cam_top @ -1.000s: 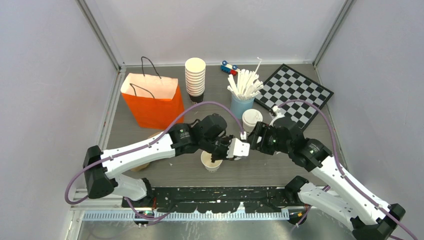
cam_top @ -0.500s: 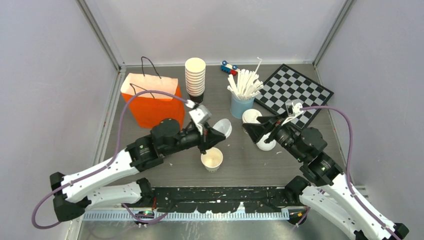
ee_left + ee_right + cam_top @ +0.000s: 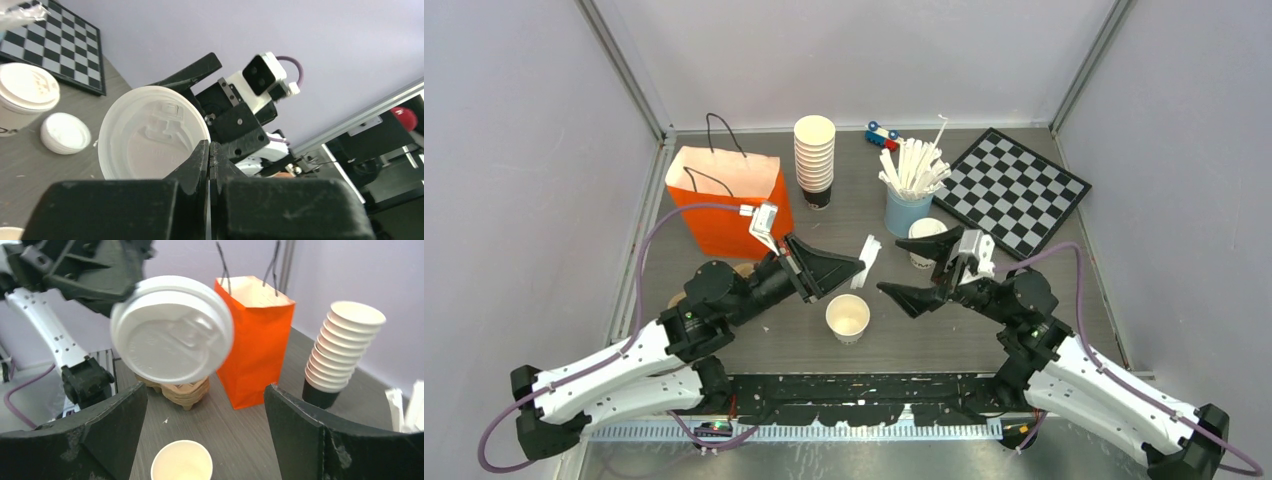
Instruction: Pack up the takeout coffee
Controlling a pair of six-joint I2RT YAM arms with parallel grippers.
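Top external: left pincer point(image 3: 855, 269) clamped on lid point(image 3: 870, 260) has retreated; right pincer point(image 3: 890, 265) now apart.

Your left arm point(image 3: 614, 365) and right arm point(image 3: 1104, 385) wear white shells over black joint housings, the left one's shell dotted with small dark screw holes. A purple cable point(image 3: 649, 240) runs along each arm to a boxy white wrist camera point(image 3: 764, 218) with a dark lens. The left gripper point(image 3: 854, 268) and right gripper point(image 3: 889, 265) are matte black, with broad, wedge-shaped fingers point(image 3: 310, 435). Silver screws stud the right arm's black wrist block point(image 3: 240, 135).
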